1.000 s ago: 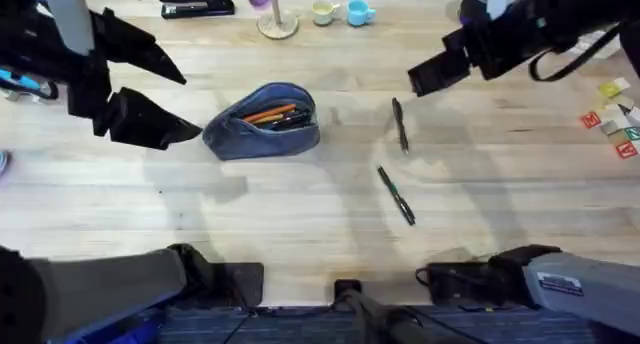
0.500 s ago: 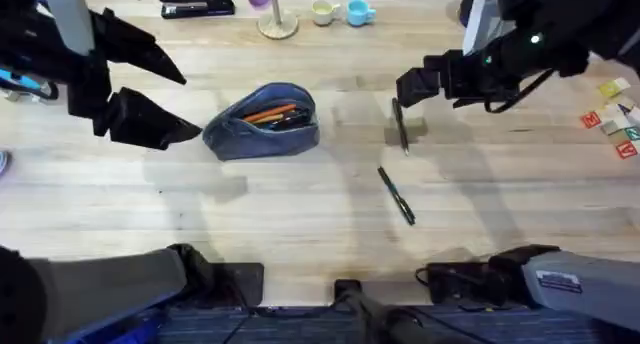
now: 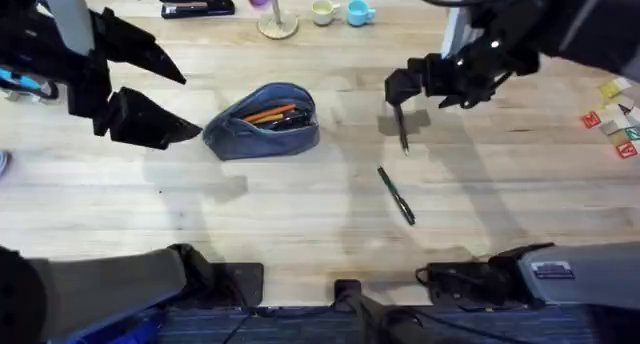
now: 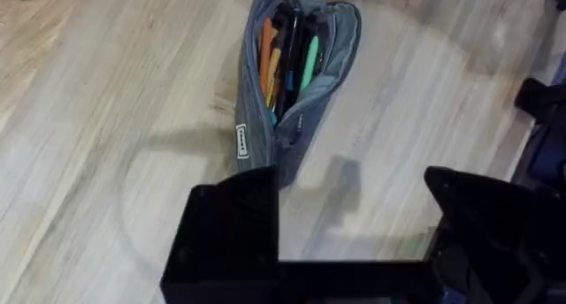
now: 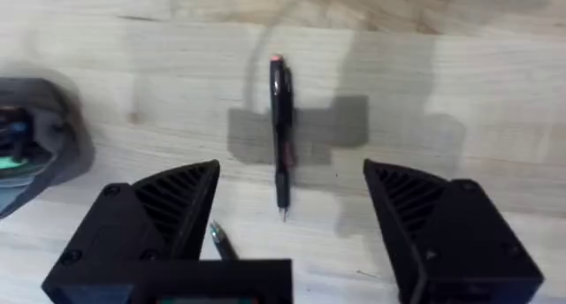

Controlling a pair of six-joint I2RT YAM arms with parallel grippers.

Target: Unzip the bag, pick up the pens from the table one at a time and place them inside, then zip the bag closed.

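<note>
Bag (image 3: 265, 121), a soft blue-grey fabric pouch with rounded ends, lay unzipped on the pale plank-grained table (image 3: 300, 209), orange and green pens showing inside. Two slim dark pens lay on bare wood to its right: one black pen (image 3: 401, 126) directly under the right claw (image 3: 402, 86), whose fingers stood spread apart, the other pen (image 3: 396, 195) nearer the bases. The left claw (image 3: 170, 104) hung open beside the bag's left end. A stapler (image 3: 195, 2) and cups (image 3: 341, 12) stood along the far edge.

The table (image 3: 300, 204) carries the bag (image 3: 262, 122), 2 pens (image 3: 396, 195) (image 3: 401, 130), a stapler (image 3: 195, 2) and 3 cups (image 3: 325, 12) (image 3: 360, 13).
</note>
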